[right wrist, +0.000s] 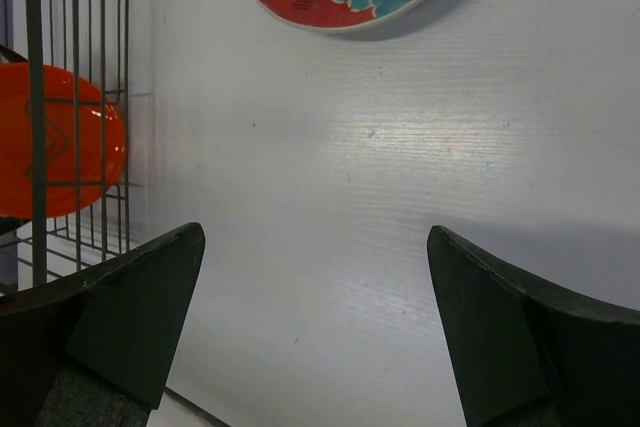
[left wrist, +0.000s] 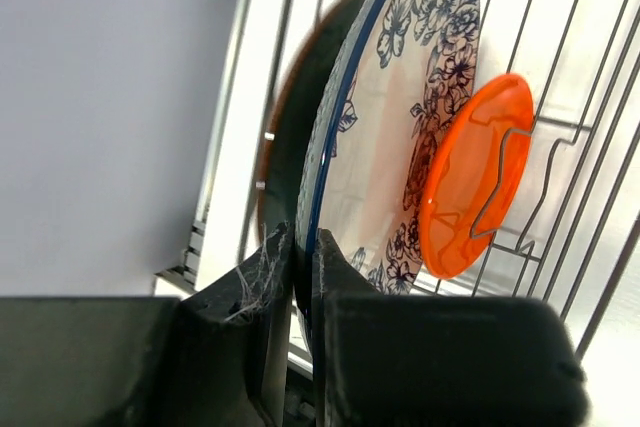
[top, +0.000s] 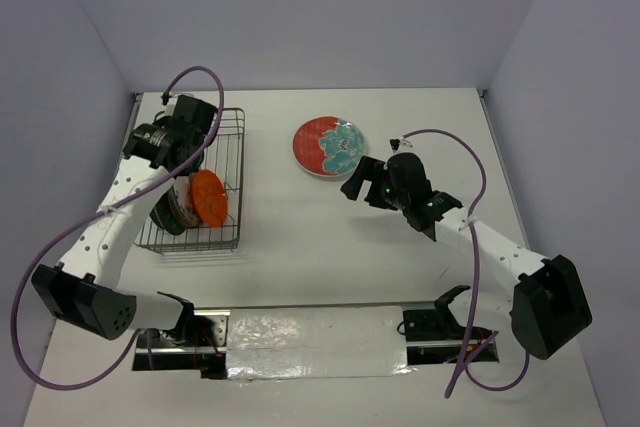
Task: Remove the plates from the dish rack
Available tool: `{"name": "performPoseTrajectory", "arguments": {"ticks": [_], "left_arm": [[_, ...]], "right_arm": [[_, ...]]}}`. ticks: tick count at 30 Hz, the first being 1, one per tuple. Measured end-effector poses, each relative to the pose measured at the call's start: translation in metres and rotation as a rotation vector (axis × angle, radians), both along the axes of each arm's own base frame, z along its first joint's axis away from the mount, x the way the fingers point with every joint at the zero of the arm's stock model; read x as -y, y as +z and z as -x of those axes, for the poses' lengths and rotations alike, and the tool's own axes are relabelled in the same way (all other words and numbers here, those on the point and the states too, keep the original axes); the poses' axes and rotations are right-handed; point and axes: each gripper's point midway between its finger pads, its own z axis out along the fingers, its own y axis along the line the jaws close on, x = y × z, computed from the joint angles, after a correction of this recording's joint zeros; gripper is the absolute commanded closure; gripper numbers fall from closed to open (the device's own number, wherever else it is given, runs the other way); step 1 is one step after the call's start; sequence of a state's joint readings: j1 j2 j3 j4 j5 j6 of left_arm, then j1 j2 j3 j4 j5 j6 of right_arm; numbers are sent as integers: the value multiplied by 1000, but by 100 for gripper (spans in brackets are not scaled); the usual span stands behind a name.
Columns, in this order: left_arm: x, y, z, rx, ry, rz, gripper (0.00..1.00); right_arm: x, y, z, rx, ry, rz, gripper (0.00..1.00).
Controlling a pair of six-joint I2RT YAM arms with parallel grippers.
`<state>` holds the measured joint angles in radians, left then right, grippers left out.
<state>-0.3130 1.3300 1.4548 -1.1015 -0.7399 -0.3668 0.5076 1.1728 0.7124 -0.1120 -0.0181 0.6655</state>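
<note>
The wire dish rack point(top: 231, 137) stands at the left with plates upright in it. My left gripper point(top: 183, 169) reaches down into it, shut on the rim of the white-and-blue patterned plate point(left wrist: 400, 147), with one finger point(left wrist: 268, 277) on each face. A dark plate point(left wrist: 285, 137) stands just behind it and a small orange plate point(left wrist: 470, 187) in front. The red plate with teal flowers point(top: 330, 147) lies flat on the table. My right gripper point(top: 356, 183) hovers just in front of that plate, open and empty, fingertips point(right wrist: 175, 267) wide apart over bare table.
The rack's wire side point(right wrist: 80, 57) shows at the left of the right wrist view, with the orange plate point(right wrist: 55, 152) behind it. The grey side wall point(left wrist: 100, 97) runs close along the rack's left. A foil strip point(top: 310, 332) lies between the arm bases.
</note>
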Motion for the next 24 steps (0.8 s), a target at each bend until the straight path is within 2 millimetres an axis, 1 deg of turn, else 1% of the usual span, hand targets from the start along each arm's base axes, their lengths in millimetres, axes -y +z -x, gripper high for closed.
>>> {"name": "performPoseTrajectory", "arguments": {"ticks": [5, 9, 12, 17, 19, 22, 24], "left_arm": [[-3, 42, -1, 62, -4, -15, 100], [1, 76, -2, 138, -14, 2, 100], [2, 94, 0, 179, -16, 5, 100], [-4, 107, 8, 193, -4, -7, 100], [-4, 111, 10, 195, -8, -1, 100], [4, 115, 13, 216, -45, 54, 100], [17, 116, 16, 255, -104, 147, 100]], "right_arm": [[0, 4, 1, 10, 1, -5, 0], [0, 7, 1, 19, 1, -10, 0], [1, 10, 2, 24, 1, -12, 0], [0, 13, 2, 29, 4, -17, 0], [-4, 15, 4, 33, 25, -33, 0], [-24, 31, 8, 75, 127, -123, 0], [-42, 49, 14, 129, 218, -215, 0]]}}
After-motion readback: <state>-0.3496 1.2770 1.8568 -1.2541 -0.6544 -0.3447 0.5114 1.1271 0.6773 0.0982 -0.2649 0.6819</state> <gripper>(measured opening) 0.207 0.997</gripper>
